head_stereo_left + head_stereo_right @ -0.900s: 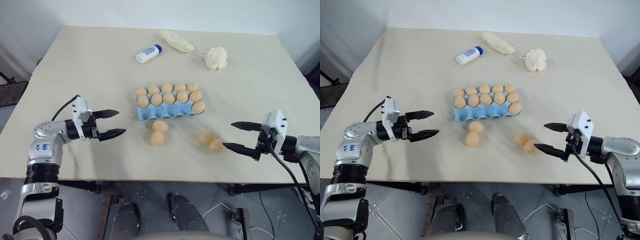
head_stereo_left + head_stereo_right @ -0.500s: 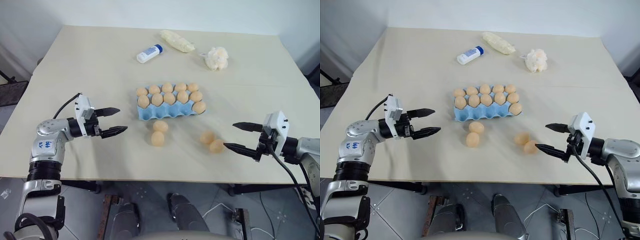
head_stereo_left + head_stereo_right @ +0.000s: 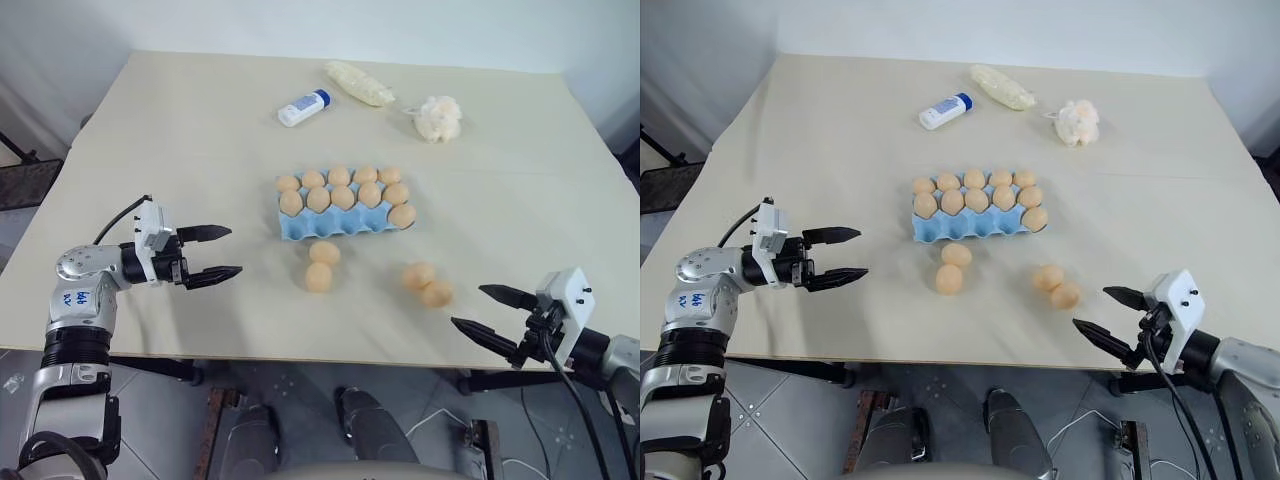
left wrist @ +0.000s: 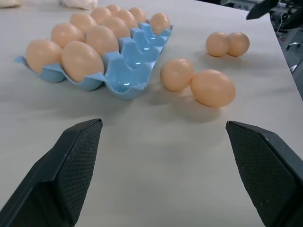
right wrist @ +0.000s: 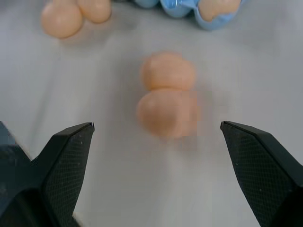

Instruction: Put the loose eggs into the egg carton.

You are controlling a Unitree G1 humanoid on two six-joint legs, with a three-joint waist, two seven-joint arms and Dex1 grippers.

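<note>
four loose eggs (image 3: 324, 266) lie on the table (image 3: 150, 150) in two touching pairs just in front of the egg carton (image 3: 340, 215), one pair close to its near edge, the other (image 3: 428, 284) off toward the robot's right. the carton's two far rows are full and its near row of cups is bare but for one egg at the right end. the left gripper (image 3: 222, 251) hovers with fingers spread wide and empty, well to the left of the nearer pair; the right gripper (image 3: 490, 315) is also wide open and empty, near the table's front edge beside the right-hand pair.

because each pair touches, closing on one egg will likely nudge its neighbour, and a smooth oval egg could roll toward the front edge. a hard squeeze might crack or squirt an egg out.

compared with a moment ago, the right gripper has drawn back from the right-hand pair toward the table's edge, and the left has pulled slightly away too; eggs and carton look unmoved.
</note>
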